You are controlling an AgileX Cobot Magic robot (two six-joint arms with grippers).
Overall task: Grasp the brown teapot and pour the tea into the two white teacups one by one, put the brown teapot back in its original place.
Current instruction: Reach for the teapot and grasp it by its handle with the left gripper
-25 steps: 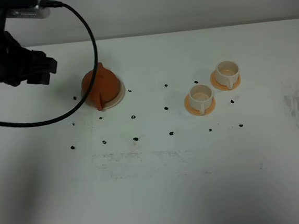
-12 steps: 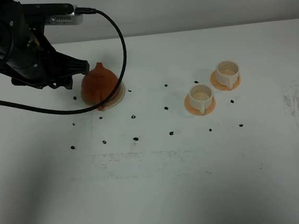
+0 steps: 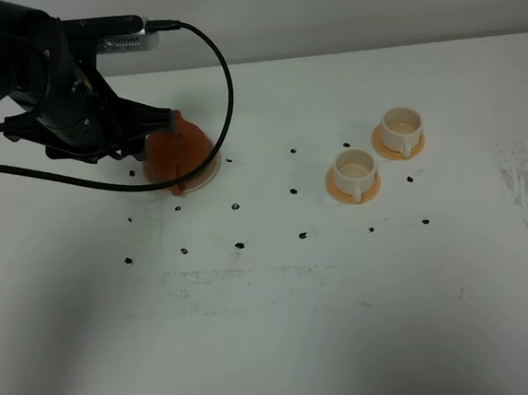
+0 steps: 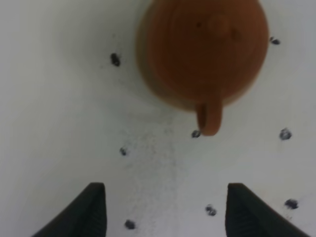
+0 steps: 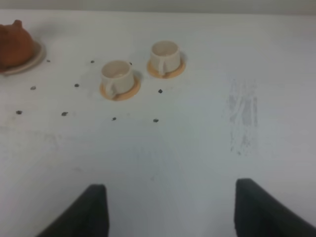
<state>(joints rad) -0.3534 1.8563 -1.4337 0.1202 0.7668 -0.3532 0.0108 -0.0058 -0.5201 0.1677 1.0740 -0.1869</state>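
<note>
Brown teapot [image 3: 184, 152] sits on its cream saucer [image 3: 213, 169] at the far left of the tabletop [image 3: 284, 325], exactly where it stood a second ago. What has changed is the left arm. It was back at the far left edge then, and has since swept in until, from the high camera, it overlaps the pot's left flank. In the left wrist view the left fingers [image 4: 94, 212] are spread wide with nothing between them. The pot's loop handle [image 4: 210, 116] points back toward the gap but lies ahead of the tips, so no contact is made yet. The approach therefore looks nearly finished, and the grasp itself is the step now in hand. A short further advance to bring the handle between the fingers seems to be needed before closing. The two white teacups [image 3: 354, 169] [image 3: 399, 127] stand on their orange saucers [image 3: 337, 189] well apart to the right, with pale insides and no dark tea visible, so pouring has not begun. The right fingers [image 5: 94, 212] hang wide apart and empty on the near side, away from the cups.
</note>
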